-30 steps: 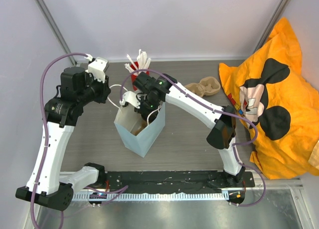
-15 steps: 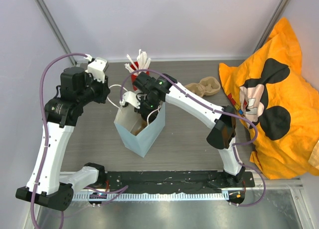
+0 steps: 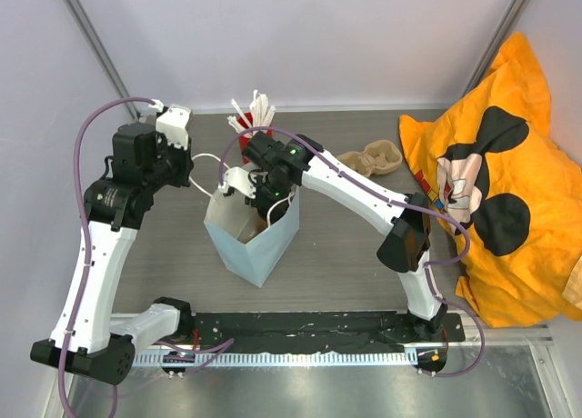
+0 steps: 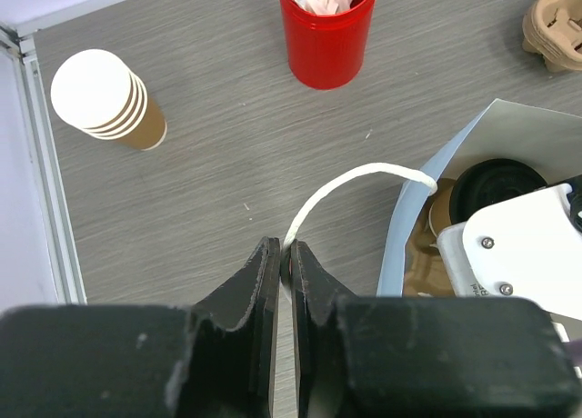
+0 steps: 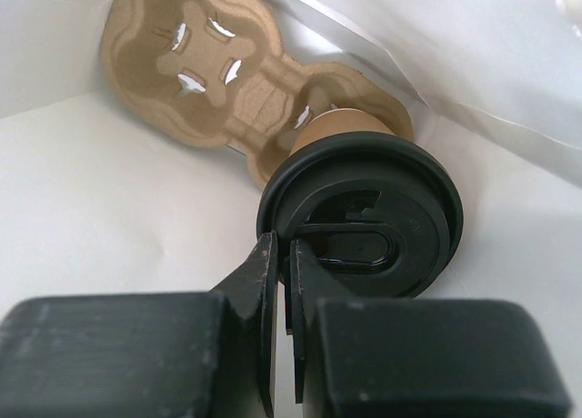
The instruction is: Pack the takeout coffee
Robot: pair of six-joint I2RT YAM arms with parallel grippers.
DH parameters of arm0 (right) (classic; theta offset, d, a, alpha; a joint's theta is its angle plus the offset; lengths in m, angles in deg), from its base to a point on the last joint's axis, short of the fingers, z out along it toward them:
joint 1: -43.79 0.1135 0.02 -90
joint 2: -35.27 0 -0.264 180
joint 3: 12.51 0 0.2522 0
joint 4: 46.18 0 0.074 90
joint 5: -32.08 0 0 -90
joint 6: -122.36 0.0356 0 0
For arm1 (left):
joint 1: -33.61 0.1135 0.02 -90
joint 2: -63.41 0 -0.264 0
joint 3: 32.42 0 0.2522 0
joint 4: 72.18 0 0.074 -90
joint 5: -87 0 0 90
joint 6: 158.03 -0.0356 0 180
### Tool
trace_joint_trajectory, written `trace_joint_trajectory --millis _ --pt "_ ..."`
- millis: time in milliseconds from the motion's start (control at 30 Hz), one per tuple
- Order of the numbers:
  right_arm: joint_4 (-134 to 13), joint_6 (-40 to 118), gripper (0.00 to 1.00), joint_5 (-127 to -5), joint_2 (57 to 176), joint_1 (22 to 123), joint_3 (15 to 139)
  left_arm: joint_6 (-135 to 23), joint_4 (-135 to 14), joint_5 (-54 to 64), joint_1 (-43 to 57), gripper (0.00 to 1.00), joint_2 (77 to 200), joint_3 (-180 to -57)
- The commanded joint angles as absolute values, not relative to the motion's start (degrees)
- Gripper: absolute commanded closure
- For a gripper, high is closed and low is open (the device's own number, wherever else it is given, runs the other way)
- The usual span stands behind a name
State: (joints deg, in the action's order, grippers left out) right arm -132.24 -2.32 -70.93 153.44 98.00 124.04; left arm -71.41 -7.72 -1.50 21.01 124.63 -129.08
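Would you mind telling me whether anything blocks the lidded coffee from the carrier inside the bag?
Nothing visible does. The right gripper pinches the takeout coffee by its lid, right at the cup carrier inside the bag; the left gripper pinches the handle.

Two robot arms stand bolted to a black base rail (image 3: 309,325) at the near edge of the scene. The left arm (image 3: 91,273) and the right arm (image 3: 355,186) share one build: smooth white shell links joined by chunky black motor housings. A thin purple cable (image 3: 79,159) loops beside the left arm, and a second purple cable (image 3: 479,332) trails by the right arm's base. A small green light (image 3: 293,150) glows on a black joint of the right arm. The left tool (image 4: 277,250) and the right tool (image 5: 280,245) each end in two flat black fingers with notched inner edges. A white plate (image 4: 518,254) on the right wrist carries two small screws.
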Motion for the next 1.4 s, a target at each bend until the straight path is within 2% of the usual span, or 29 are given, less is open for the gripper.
trace_joint_trajectory --millis 0,1367 --pt "-132.3 -3.3 0.99 -71.2 153.2 98.1 123.9 -70.8 -11.0 -2.6 21.6 0.87 124.1 -129.3" --pt "-136.4 -5.2 0.99 -72.9 156.7 98.1 128.3 -70.1 -10.3 -0.2 22.8 0.89 123.8 -129.9"
